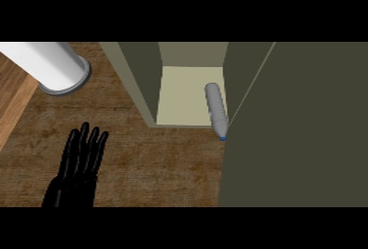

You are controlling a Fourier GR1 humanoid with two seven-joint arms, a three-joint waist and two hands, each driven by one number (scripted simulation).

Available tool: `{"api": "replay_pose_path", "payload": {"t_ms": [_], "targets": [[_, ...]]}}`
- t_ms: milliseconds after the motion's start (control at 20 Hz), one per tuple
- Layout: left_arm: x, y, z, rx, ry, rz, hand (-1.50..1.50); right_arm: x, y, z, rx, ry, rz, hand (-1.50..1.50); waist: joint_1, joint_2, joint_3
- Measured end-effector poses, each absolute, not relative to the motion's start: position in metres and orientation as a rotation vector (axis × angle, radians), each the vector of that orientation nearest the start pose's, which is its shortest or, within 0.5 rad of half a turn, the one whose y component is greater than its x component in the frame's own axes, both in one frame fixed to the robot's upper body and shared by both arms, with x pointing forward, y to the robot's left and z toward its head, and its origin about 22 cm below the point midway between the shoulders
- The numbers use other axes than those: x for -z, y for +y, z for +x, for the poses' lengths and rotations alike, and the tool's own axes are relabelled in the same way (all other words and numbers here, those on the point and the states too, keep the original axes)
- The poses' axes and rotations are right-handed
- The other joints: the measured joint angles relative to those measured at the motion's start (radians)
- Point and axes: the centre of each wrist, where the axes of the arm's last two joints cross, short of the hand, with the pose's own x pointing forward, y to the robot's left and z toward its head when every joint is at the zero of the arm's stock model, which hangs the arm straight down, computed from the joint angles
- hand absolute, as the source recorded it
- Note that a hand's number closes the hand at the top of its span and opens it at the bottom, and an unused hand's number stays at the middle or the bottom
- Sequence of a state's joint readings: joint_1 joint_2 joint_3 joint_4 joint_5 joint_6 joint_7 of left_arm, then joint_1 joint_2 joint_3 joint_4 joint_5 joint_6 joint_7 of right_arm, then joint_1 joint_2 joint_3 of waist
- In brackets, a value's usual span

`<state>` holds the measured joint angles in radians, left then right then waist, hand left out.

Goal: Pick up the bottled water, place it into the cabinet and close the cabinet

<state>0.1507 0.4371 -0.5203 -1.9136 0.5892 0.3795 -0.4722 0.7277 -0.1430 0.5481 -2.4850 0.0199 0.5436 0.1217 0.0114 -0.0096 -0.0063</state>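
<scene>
**A:** Where's your bottle (215,110)?

**B:** You'll find it in the cabinet (191,92), lying on its side on the pale floor of the compartment. It runs roughly from 12 o'clock to 6 o'clock, hard against the right wall. Its blue cap (223,138) is at the 6 o'clock end and pokes just past the front lip of the shelf, over the counter (165,160).

**A:** And the door?

**B:** Your door (302,126) is the big dark olive panel filling the frame from about 1 o'clock down to 5 o'clock. Its near edge runs right beside the bottle, but the opening is wide open to view. You can't tell from here whether the door touches the cap.

**A:** What are your hands doing?

**B:** You see only 1 hand. The left hand (81,160) sits at about 8 o'clock, released, fingers straight and pointing toward 12 o'clock, flat above the brown counter and holding nothing. It is well apart from the cabinet and the bottle. Your right hand isn't visible at all.

**A:** Anything else on the counter?

**B:** A white cylinder (46,63) with a grey rim lies at about 10 o'clock, up and left of the left hand, next to a lighter wood strip (14,104) along the left edge.
</scene>
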Motion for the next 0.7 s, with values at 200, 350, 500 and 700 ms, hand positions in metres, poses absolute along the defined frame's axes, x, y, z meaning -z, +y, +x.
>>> {"api": "replay_pose_path", "payload": {"t_ms": [200, 350, 500, 700], "targets": [[-0.046, 0.213, 0.163, -0.162, -1.89, -0.308, -1.5, -0.127, -0.182, 0.077, -0.63, -1.643, 0.612, 1.5, 0.008, -0.003, 0.001], [-0.046, 0.222, 0.161, -0.168, -1.887, -0.3, -1.5, -0.133, -0.176, 0.084, -0.695, -1.661, 0.617, 1.5, 0.01, -0.004, 0.0], [-0.045, 0.23, 0.157, -0.171, -1.887, -0.295, -1.5, -0.14, -0.167, 0.093, -0.761, -1.687, 0.623, 1.5, 0.016, -0.005, -0.002], [-0.046, 0.24, 0.153, -0.17, -1.892, -0.295, -1.5, -0.149, -0.154, 0.1, -0.857, -1.706, 0.627, 1.5, 0.018, -0.005, -0.004]]}}
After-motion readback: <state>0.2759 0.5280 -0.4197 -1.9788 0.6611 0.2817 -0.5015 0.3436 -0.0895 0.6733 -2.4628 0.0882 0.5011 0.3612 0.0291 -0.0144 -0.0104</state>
